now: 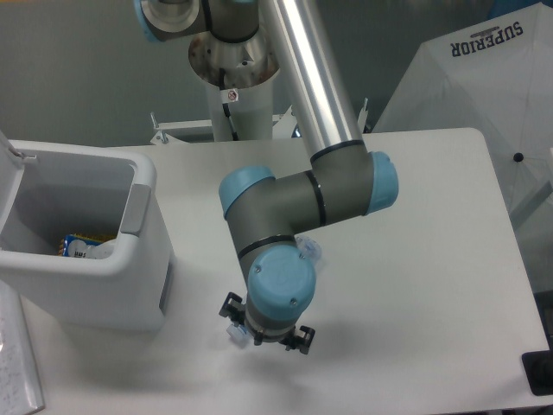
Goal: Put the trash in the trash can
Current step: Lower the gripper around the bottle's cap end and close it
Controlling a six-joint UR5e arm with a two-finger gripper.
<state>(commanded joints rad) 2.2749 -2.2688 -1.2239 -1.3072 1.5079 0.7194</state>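
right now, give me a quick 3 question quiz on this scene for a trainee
1. True or false: the trash can is tipped on its side.
2. Where is the gripper? A) over the bin B) low over the bottle C) off the table
3. What already lies inside the bin?

Key:
1. False, it stands upright and open.
2. B; the fingers are open.
3. A blue and orange packet.

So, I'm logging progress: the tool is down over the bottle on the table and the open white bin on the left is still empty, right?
Not quite. The camera view shows the trash can is not empty: a blue and orange printed wrapper lies inside. The rest holds: the tool is low over the bottle on the table.
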